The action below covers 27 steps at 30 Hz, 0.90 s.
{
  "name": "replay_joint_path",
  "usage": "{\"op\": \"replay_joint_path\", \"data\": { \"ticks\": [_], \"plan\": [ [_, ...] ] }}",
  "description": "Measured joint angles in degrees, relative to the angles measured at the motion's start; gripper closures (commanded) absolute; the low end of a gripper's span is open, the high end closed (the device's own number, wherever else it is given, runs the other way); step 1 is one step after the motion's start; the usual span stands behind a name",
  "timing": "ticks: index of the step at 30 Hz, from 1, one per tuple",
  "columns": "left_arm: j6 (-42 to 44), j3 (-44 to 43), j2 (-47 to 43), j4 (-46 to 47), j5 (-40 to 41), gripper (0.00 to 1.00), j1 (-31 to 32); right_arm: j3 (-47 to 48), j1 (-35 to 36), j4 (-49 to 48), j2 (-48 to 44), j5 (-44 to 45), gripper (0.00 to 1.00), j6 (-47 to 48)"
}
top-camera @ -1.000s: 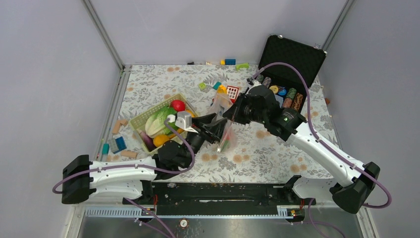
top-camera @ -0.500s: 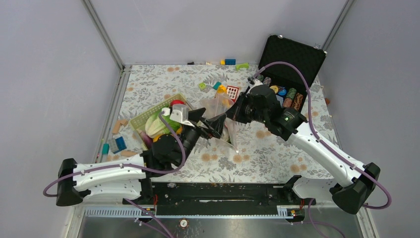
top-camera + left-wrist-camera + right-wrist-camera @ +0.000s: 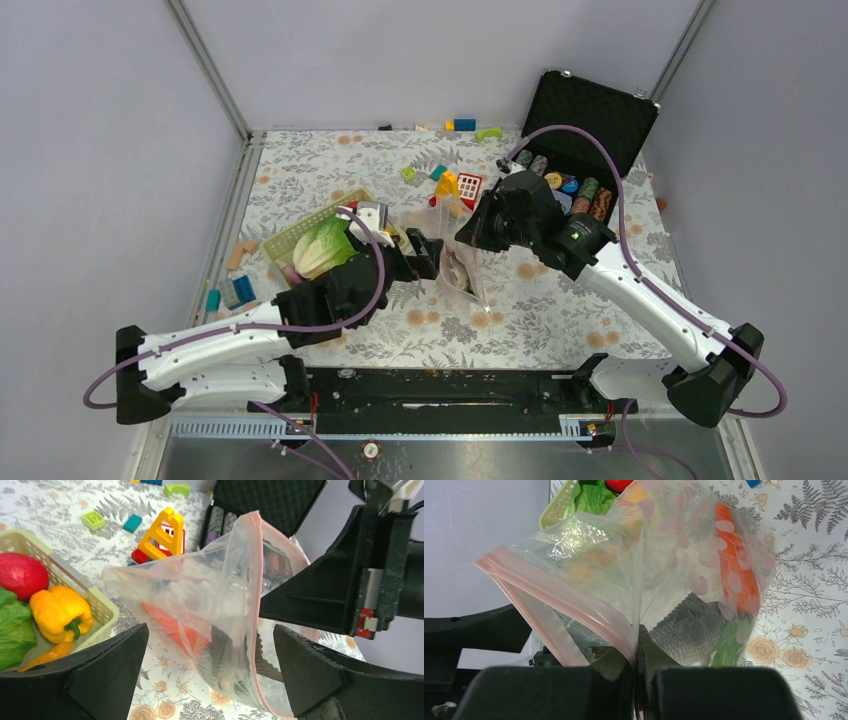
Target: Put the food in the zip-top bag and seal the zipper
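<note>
Right gripper (image 3: 636, 647): pinched tight on the zipper (image 3: 554, 592), zip-top bag (image 3: 664, 540) spread just ahead.
Left gripper (image 3: 210, 630): jaws wide apart, arm reaching forward, bag right in front.

Left arm (image 3: 215, 345) reached to the middle, left gripper (image 3: 210, 635) spread wide open, right arm (image 3: 640, 290) bent inward, right gripper (image 3: 636, 652) pinched shut on the bag (image 3: 589, 555).

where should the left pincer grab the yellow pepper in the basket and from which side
Grip the yellow pepper across its broad body, from above: it lies on its side in the basket, whose wall blocks a sideways approach; the green stem looks too small.
</note>
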State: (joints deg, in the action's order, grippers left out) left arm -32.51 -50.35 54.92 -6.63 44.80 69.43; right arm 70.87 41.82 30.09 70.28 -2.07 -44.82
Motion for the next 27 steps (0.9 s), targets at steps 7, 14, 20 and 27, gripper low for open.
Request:
{"op": "replay_joint_path", "data": {
  "ticks": [7,14,20,27],
  "plan": [
    [-5.0,0.2,4.1,-2.7,-6.3,0.21,-5.7,0.0,0.0,0.0,0.5,-0.4,0.97,0.0],
    [-6.2,0.2,5.3,-2.6,-7.6,0.75,-6.1,0.0,0.0,0.1,0.5,-1.1,0.9,1.9],
    [-5.2,0.2,9.0,-2.6,-7.8,1.0,-7.5,0.3,0.1,6.1,0.5,-0.9,0.79,8.1],
    [-3.1,0.2,9.5,-0.1,-10.0,1.0,-7.9,-0.1,2.4,14.2,0.5,7.3,0.64,12.3]
  ]
}}
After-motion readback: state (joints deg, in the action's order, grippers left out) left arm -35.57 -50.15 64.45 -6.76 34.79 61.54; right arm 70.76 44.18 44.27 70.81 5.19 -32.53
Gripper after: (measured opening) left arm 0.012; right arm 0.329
